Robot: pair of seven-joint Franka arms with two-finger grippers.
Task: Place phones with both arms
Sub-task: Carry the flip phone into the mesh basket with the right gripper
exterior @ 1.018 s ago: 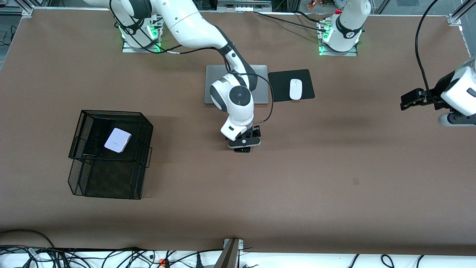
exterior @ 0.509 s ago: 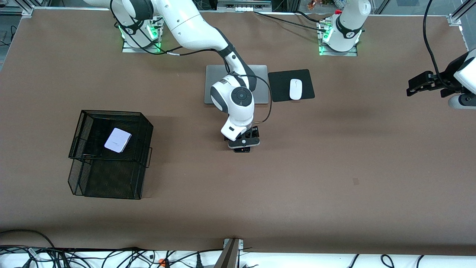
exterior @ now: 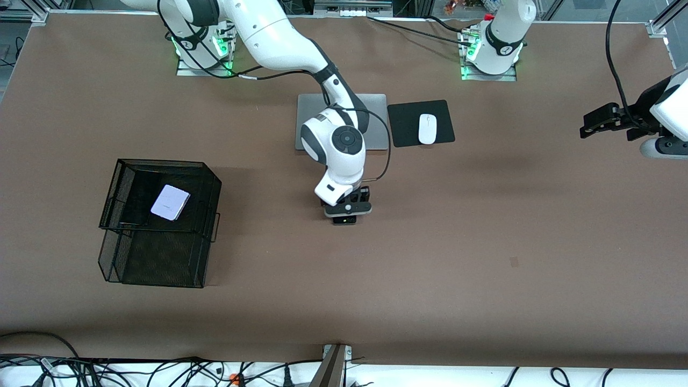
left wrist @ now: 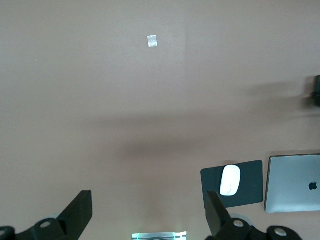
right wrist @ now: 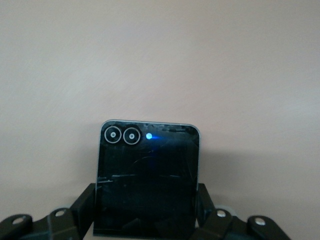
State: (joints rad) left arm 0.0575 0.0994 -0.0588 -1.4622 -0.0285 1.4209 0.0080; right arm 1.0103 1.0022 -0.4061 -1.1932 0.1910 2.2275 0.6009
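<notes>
Clamping the small black phone (right wrist: 146, 180) at mid-table, right gripper (exterior: 346, 208) has pinched its edges; lavender phone (exterior: 170, 202) sits in the mesh basket (exterior: 161, 271); left gripper (exterior: 602, 122), fingers apart, waits over its table end; judged one phone left.

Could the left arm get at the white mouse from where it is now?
Probably yes. The left gripper hangs open over the table's end, holding nothing, and only bare table lies between it and the mouse on its black pad.
</notes>
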